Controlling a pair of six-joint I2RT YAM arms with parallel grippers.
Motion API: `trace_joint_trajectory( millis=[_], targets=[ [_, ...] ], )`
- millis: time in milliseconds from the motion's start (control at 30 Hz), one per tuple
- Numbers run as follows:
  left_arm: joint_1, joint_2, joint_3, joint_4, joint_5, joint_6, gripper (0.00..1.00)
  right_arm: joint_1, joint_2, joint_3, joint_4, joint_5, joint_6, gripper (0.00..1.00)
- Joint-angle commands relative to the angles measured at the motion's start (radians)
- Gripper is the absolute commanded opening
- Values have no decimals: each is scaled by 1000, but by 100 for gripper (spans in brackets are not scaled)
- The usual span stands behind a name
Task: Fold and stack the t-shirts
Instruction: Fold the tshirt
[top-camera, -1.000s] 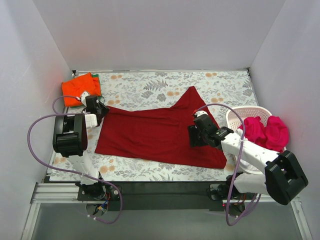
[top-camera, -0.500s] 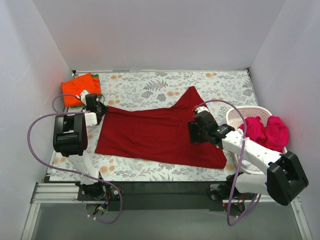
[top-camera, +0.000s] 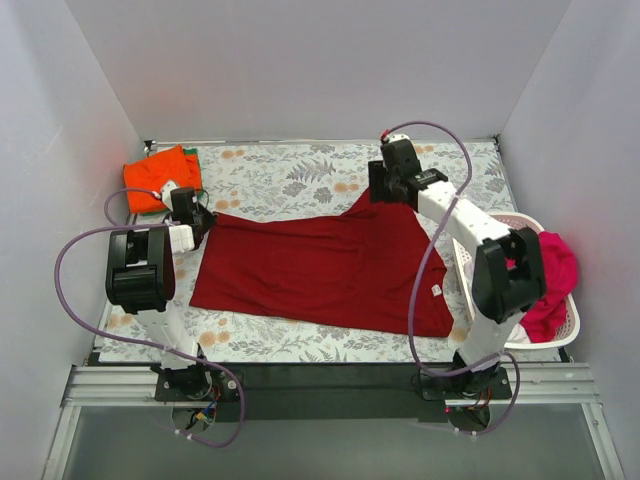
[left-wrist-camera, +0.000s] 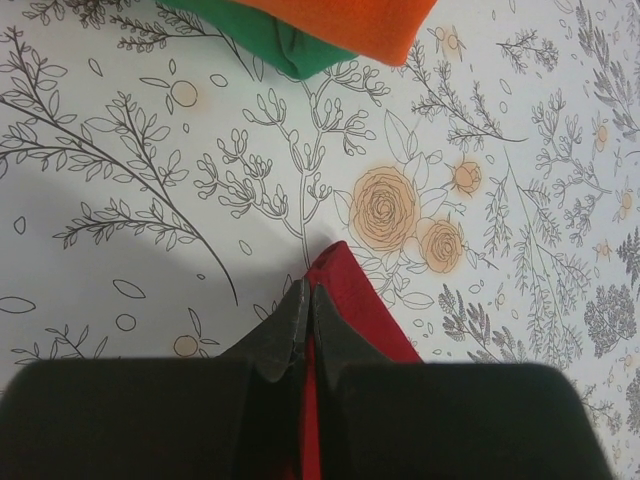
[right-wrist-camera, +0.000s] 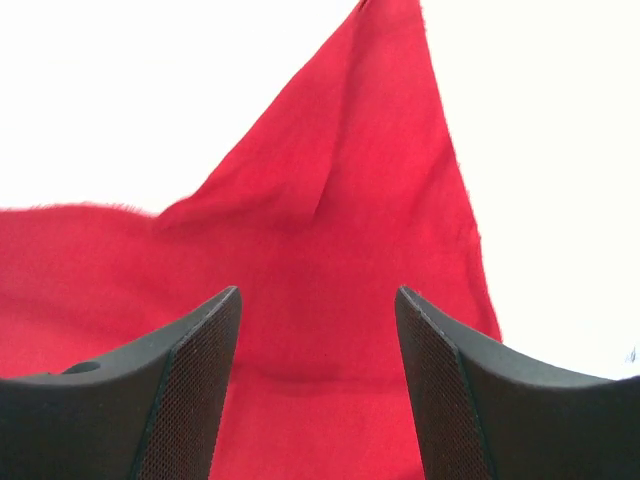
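Crimson cloth fills the middle of the flowered tabletop (top-camera: 280, 175): the large dark crimson t-shirt (top-camera: 320, 270) lies spread nearly flat, with one pointed flap running toward the far edge. My left gripper (left-wrist-camera: 307, 300) is pinched tight on the shirt's far-left corner, jaws together with the red hem between them, close over the tabletop. Just beyond it, in the far left corner, the folded orange t-shirt (top-camera: 155, 175) sits on top of the green t-shirt (left-wrist-camera: 270, 35), apart from the corner I hold. My right gripper (right-wrist-camera: 318, 295) is at the pointed flap, jaws spread wide with the shirt's red body showing between them; whether the fingers touch the cloth I cannot tell. My right arm stretches from its base past the white basket (top-camera: 565, 322), which stands at the right edge of the tabletop just beside the crimson shirt and holds the magenta-pink t-shirt (top-camera: 555, 275). A purple cable (top-camera: 410, 315) from that arm hangs in a loop across the shirt's right side.
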Motion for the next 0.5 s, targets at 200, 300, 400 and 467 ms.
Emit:
trace_joint_trajectory(
  millis=[200, 300, 400, 467],
  targets=[
    [4, -30, 1, -15, 37, 4, 0, -147, 292, 337, 5, -147, -43, 56],
    [4, -29, 3, -21, 37, 6, 0, -161, 375, 394, 5, -179, -48, 55],
    [6, -26, 5, -22, 36, 9, 0, -187, 450, 452, 5, -226, -28, 55],
    [6, -24, 8, -25, 36, 9, 0, -203, 495, 484, 8, -249, -16, 54]
  ],
)
